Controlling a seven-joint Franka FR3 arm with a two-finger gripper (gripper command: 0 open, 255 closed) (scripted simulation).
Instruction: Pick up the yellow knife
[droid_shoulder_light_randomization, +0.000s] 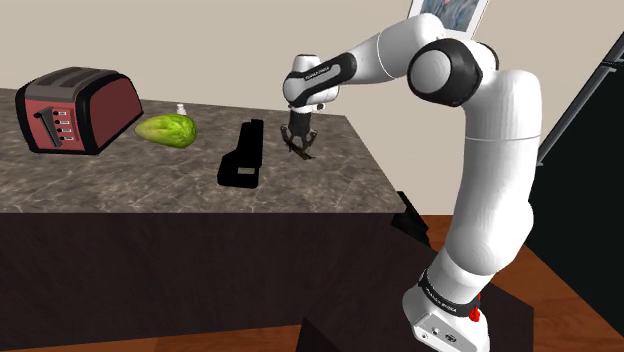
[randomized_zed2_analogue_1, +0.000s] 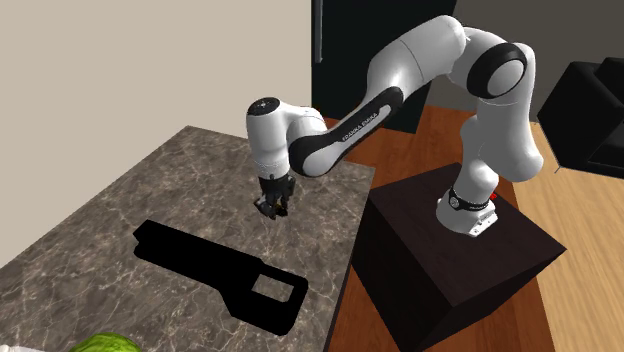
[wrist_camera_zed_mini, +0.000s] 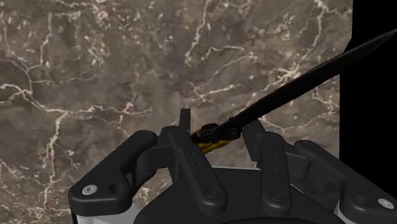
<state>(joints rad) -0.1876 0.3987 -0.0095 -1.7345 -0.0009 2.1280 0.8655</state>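
Observation:
My black gripper (droid_shoulder_light_randomization: 300, 143) hangs just above the dark marbled counter (droid_shoulder_light_randomization: 120, 178) near its right-hand edge in the shoulder view. It is shut on the knife (wrist_camera_zed_mini: 305, 79). The knife's long dark blade slants out past the fingers, and a bit of yellow handle shows clasped between them at the gripper (wrist_camera_zed_mini: 213, 137). In the shoulder view the knife (droid_shoulder_light_randomization: 304, 153) is a small dark sliver under the fingertips. The second exterior view has the gripper (randomized_zed2_analogue_1: 272, 208) pointing down over the counter (randomized_zed2_analogue_1: 150, 190), close to its edge.
A flat black slab (droid_shoulder_light_randomization: 243, 155) (randomized_zed2_analogue_1: 215, 262) lies on the counter beside the gripper. Farther along are a green lettuce (droid_shoulder_light_randomization: 168, 129) (randomized_zed2_analogue_1: 105, 344) and a red toaster (droid_shoulder_light_randomization: 75, 108). The stand (randomized_zed2_analogue_1: 450, 250) sits by the counter's end.

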